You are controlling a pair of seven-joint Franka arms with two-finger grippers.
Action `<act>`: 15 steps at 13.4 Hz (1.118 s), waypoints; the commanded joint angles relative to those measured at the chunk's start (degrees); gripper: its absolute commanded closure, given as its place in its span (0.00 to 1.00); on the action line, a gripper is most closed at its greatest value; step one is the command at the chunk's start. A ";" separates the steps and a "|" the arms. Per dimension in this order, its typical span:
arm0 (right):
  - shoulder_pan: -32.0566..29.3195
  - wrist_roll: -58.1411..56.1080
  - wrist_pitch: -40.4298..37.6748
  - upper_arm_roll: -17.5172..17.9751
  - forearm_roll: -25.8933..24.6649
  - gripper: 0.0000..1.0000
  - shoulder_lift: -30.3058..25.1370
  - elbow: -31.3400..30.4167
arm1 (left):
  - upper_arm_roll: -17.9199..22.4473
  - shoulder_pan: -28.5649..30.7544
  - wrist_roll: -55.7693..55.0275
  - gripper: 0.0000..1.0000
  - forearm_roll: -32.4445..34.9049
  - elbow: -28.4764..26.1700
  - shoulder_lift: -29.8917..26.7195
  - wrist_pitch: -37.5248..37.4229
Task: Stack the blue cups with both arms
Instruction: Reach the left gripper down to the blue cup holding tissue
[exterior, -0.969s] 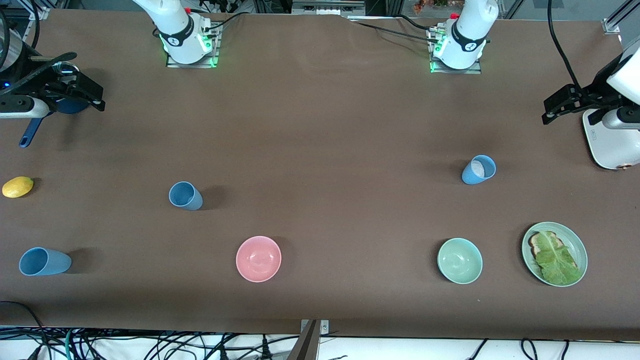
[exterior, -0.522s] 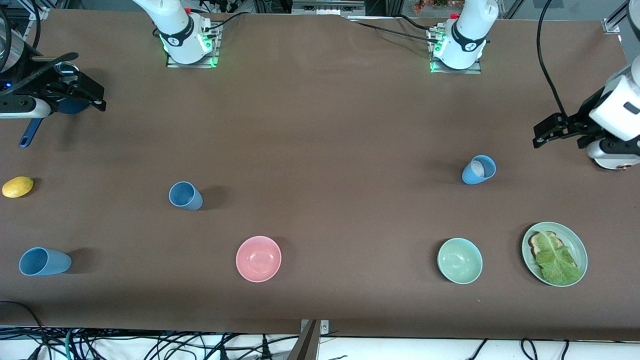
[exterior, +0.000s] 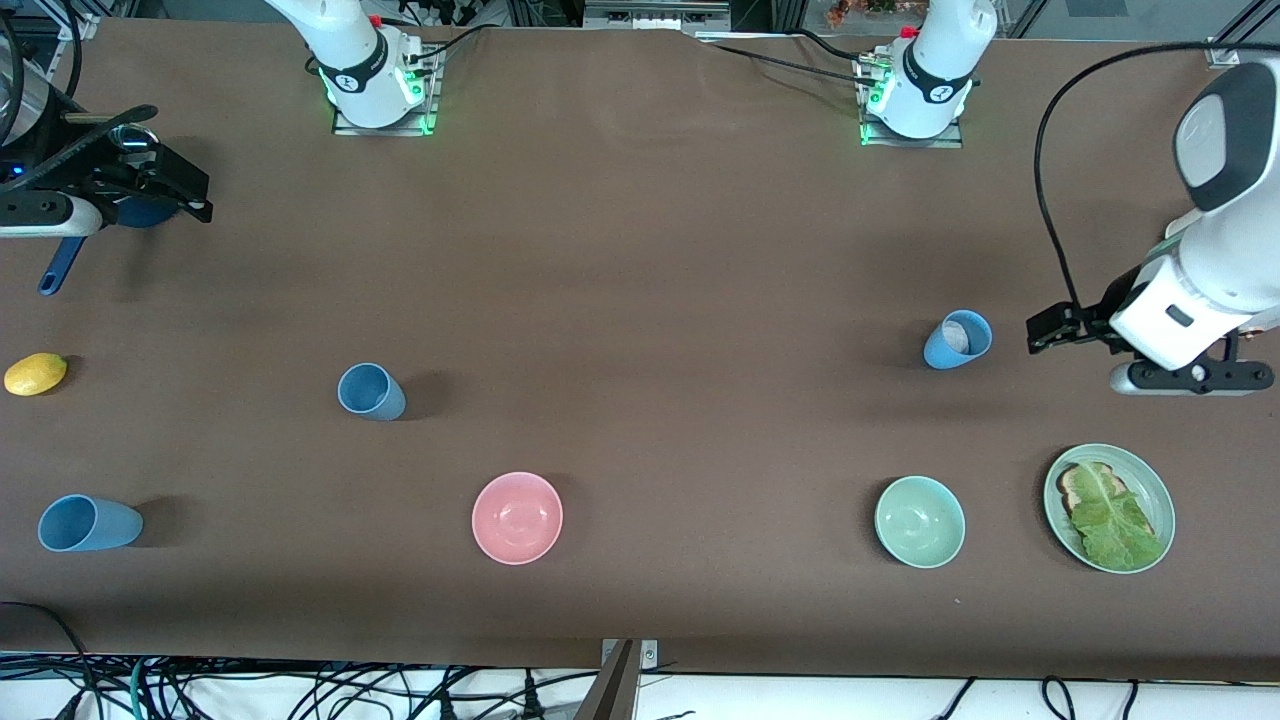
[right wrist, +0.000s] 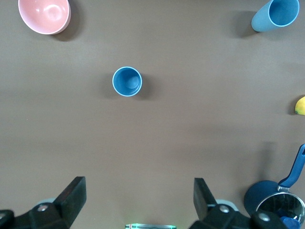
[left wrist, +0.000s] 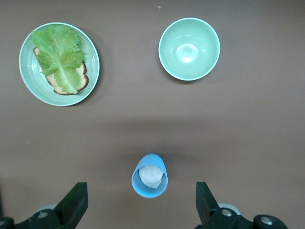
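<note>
- The table (exterior: 640, 250) was a wide brown surface carrying everything else; the pink bowl served as the landmark below.
- The left arm (exterior: 1215, 270) reached in from the left arm's end of the table, and its left gripper (exterior: 1045, 332) hung over the tabletop just beside one blue cup, its fingers (left wrist: 74, 205) spread wide with nothing between them.
- The right gripper (exterior: 175, 190) waited at the right arm's end, over the dark-blue pot (exterior: 60, 262) – well away from the pink bowl – fingers (right wrist: 71, 195) also spread and empty.
- The green plate (exterior: 1109, 508) held toast under a lettuce leaf (exterior: 1112, 520); it sat about as near the front camera as the pink bowl, toward the left arm's end.
- The pink bowl (exterior: 517, 517) stood upright near the table's front edge.
- The green bowl (exterior: 919, 521) stood level with the pink bowl, between it and the plate.
- Three blue cups (all alike):
  - the cup with something white inside (exterior: 958, 340) – farther from the front camera than the pink bowl, toward the left arm's end;
  - the middle cup (exterior: 370, 391), near the pink bowl, slightly farther from the camera, toward the right arm's end;
  - the end cup (exterior: 88, 523), level with the pink bowl, well toward the right arm's end.
- The lemon (exterior: 35, 373) lay well apart from the pink bowl at the right arm's end, farther from the camera.
</note>
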 commanded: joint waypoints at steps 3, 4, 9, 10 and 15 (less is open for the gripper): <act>0.04 -0.73 -0.47 -0.03 0.49 0.00 0.12 0.14 | -0.29 0.47 -0.59 0.00 -0.76 -7.03 -0.37 7.92; 0.04 -0.73 -0.73 -0.03 0.49 0.00 0.29 0.06 | -0.29 0.56 -0.59 0.00 -0.76 -8.95 -0.28 9.84; -0.05 -0.90 -1.08 -0.12 0.31 0.00 -0.23 -0.03 | -0.29 0.47 -0.86 0.00 -0.76 -19.23 -0.46 23.11; -0.05 -0.90 -1.26 -0.03 -0.12 0.00 -0.14 -0.03 | -0.29 0.47 -0.86 0.00 -0.76 -20.64 -0.46 25.14; -0.05 -0.81 -1.00 -0.12 -0.21 0.00 0.82 -0.03 | -0.29 0.56 -0.86 0.00 -0.67 -23.12 0.77 29.19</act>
